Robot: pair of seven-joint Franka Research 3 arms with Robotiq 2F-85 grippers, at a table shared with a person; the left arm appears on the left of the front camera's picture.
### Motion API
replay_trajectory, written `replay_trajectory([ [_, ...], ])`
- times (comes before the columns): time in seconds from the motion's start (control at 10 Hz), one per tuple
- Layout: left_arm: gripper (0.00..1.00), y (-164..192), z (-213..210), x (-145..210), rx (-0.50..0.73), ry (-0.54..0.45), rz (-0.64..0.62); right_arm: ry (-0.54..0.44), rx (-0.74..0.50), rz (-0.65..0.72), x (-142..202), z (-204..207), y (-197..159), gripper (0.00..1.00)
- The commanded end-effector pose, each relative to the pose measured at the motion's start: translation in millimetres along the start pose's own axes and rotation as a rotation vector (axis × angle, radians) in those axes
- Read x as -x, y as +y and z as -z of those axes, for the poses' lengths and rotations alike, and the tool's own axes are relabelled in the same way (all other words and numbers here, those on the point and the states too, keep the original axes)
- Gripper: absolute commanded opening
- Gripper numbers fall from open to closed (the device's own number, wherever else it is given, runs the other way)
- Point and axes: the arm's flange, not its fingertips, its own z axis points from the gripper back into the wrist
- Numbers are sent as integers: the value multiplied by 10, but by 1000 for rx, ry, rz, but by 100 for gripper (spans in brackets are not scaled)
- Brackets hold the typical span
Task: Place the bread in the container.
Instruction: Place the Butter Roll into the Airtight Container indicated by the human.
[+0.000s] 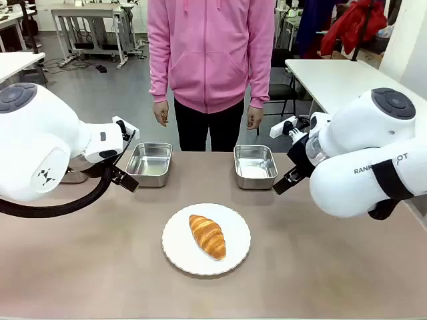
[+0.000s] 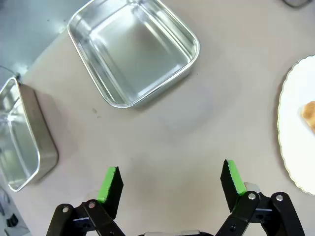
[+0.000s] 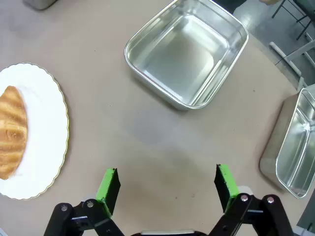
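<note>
Left fingers [image 2: 109, 183] and right fingers [image 3: 109, 188] wide apart, empty; bread [image 1: 207, 236] on plate [image 1: 177, 250].

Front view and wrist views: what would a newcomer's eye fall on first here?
A golden croissant lies on a round white plate at the middle of the table. Behind it stand two empty steel trays, the left tray and the right tray, with a person in a pink hoodie beyond. The left pincer and the right pincer hang open over the table.
</note>
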Motion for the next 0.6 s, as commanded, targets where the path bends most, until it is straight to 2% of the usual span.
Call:
replay_trajectory([
  [0.0,100,0,0,0,0,0,0,0,0,0,-1,0,0,100],
  [0.5,100,0,0,0,0,0,0,0,0,0,-1,0,0,100],
])
